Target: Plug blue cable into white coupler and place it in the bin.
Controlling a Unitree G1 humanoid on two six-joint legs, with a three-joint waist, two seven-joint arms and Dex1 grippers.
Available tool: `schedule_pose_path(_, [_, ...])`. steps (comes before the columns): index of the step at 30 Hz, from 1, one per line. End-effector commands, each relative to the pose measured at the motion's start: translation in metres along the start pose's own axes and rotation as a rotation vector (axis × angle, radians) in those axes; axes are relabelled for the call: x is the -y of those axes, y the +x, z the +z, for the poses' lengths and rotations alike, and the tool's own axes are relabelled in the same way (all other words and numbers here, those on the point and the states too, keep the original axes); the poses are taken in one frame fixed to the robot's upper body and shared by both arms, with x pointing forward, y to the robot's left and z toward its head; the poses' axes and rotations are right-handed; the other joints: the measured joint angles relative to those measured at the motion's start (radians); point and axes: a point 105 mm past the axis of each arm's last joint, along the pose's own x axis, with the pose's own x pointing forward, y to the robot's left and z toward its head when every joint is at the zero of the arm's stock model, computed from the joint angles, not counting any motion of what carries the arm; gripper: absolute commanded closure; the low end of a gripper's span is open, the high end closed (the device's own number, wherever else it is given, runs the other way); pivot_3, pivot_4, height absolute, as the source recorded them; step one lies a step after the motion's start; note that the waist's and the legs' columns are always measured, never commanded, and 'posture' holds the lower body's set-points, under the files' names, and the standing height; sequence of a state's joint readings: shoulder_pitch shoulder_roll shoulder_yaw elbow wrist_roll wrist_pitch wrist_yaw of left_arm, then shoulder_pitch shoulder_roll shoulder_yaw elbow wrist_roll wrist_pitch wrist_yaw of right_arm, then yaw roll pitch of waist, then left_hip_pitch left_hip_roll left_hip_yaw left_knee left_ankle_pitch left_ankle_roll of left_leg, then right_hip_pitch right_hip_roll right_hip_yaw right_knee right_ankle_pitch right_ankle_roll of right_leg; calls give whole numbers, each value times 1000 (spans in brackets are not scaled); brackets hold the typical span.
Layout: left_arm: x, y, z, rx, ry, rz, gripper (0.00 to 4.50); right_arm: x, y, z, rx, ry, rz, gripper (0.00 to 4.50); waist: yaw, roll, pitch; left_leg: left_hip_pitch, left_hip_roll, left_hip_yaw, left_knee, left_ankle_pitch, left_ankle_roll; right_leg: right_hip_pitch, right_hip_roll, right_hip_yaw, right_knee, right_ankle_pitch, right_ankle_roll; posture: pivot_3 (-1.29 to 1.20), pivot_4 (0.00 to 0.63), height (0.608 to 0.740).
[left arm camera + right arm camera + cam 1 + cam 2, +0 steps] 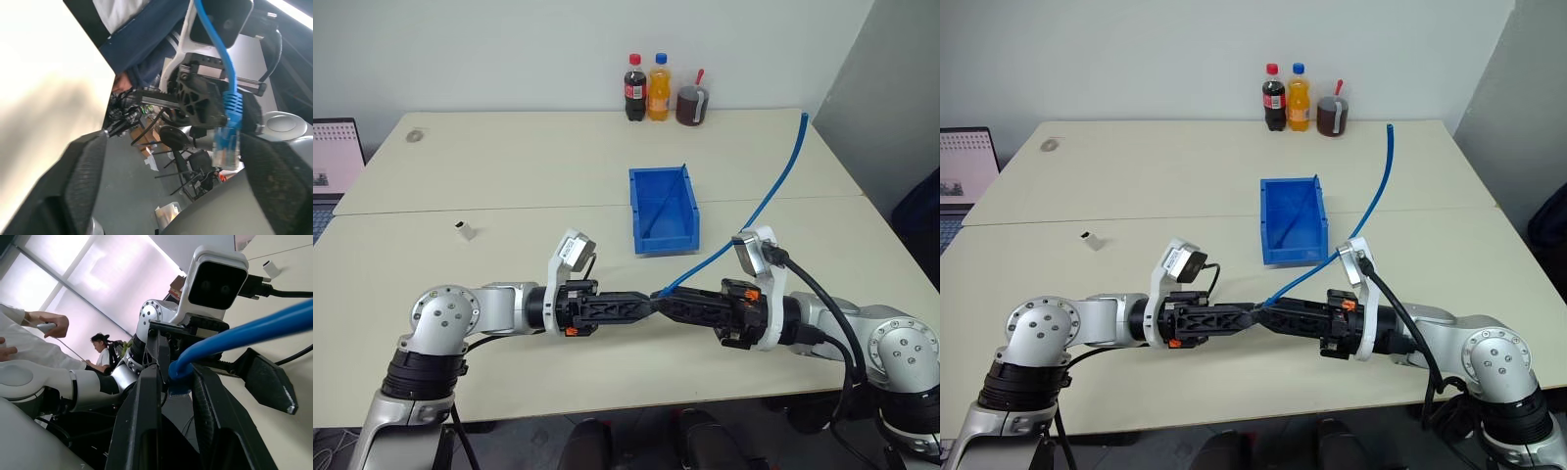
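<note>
Beige laminate covers the counter (509,166), and at its far left edge a laptop (335,157) shows partly. Further right, alone on the near slab, lies the white coupler (463,230), well apart from both arms and touched by nothing. The left gripper (646,307) points level toward the robot's right, its two black fingers (83,181) spread wide and released; in the left wrist view the clear plug end hangs in the gap between them, touching neither. Tip to tip with it, the right gripper (668,304) points the other way and is clenched on the blue cable (759,201) just behind its plug, the cord pinched between its fingers (146,421) in the right wrist view. From that grasp the cable rises in a long arc away to the right and up, its free end off the counter. Behind the two grippers, near the counter's middle, stands the bin (663,209), with the cable passing just beside its near right corner. At the back edge stand two bottles (647,88) and a dark jug (692,103).
</note>
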State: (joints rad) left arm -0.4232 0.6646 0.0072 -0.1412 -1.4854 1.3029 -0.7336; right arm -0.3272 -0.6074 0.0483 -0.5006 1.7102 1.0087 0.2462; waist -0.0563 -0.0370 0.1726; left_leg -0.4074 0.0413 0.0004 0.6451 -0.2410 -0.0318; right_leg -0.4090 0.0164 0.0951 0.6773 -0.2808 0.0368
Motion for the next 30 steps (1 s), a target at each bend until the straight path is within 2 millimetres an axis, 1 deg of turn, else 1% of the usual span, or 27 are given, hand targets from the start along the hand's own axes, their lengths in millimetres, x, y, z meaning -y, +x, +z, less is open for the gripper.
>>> schedule_pose_path(1, [20,12,-7,-69,59,-95,43,15,-5,12,57,-6,-84,3978,0,0,0,0,0,0,0,0,0,0,0,0,0,0,0,0,150,740])
schedule_pose_path(8, [19,14,-6,-64,73,-89,43,14,-6,14,59,-19,-92,3978,0,0,0,-1,1,0,0,0,0,-1,0,0,0,0,0,0,150,740])
schedule_pose_path(12, [13,17,-4,-58,80,-62,43,14,-5,13,61,-21,-100,3978,0,0,0,-1,1,0,0,0,0,-1,0,0,0,0,0,0,150,740])
schedule_pose_path(14, [12,18,-3,-55,80,-55,396,15,-5,13,61,-22,-103,3978,0,0,0,-1,1,0,0,0,0,-1,0,0,0,0,0,0,150,740])
schedule_pose_path(16, [11,18,-3,-55,76,-56,621,15,-5,14,63,-23,-107,3978,0,0,0,-1,1,0,0,0,0,-1,0,0,0,0,0,0,150,740])
schedule_pose_path(17, [12,18,-3,-56,75,-59,935,16,-5,14,63,-22,-107,3978,0,0,0,-1,1,0,0,0,0,-1,0,0,0,0,0,0,150,740])
schedule_pose_path(18, [13,18,-3,-57,71,-65,1044,16,-5,14,64,-22,-109,3978,0,0,0,-1,1,0,0,0,0,-1,0,0,0,0,0,0,150,740])
schedule_pose_path(22, [15,18,-2,-54,70,-79,1904,17,-5,15,67,-22,-116,3978,0,0,1,-2,1,1,0,0,0,-2,0,0,0,0,0,0,150,740])
schedule_pose_path(24, [16,18,-2,-52,66,-80,2173,17,-4,15,68,-22,-117,3978,0,0,1,-2,1,1,0,0,0,-2,0,0,0,0,0,0,150,740])
schedule_pose_path(25, [16,18,-1,-49,63,-81,2443,17,-4,14,68,-21,-118,3978,0,0,1,-2,1,0,0,0,0,-2,1,0,0,0,0,0,150,740])
schedule_pose_path(27, [16,18,-1,-45,60,-82,2745,17,-5,14,68,-19,-119,3978,0,0,1,-2,1,0,0,0,0,-2,1,-1,0,0,0,0,150,740])
schedule_pose_path(28, [16,18,-1,-45,59,-81,3055,18,-5,14,68,-18,-121,3978,0,0,1,-2,1,0,0,0,0,-2,1,0,0,0,0,0,150,740])
schedule_pose_path(30, [16,18,-1,-49,61,-76,3330,18,-6,14,68,-18,-124,3978,0,0,1,-2,1,0,0,0,0,-2,0,0,0,0,0,0,150,740])
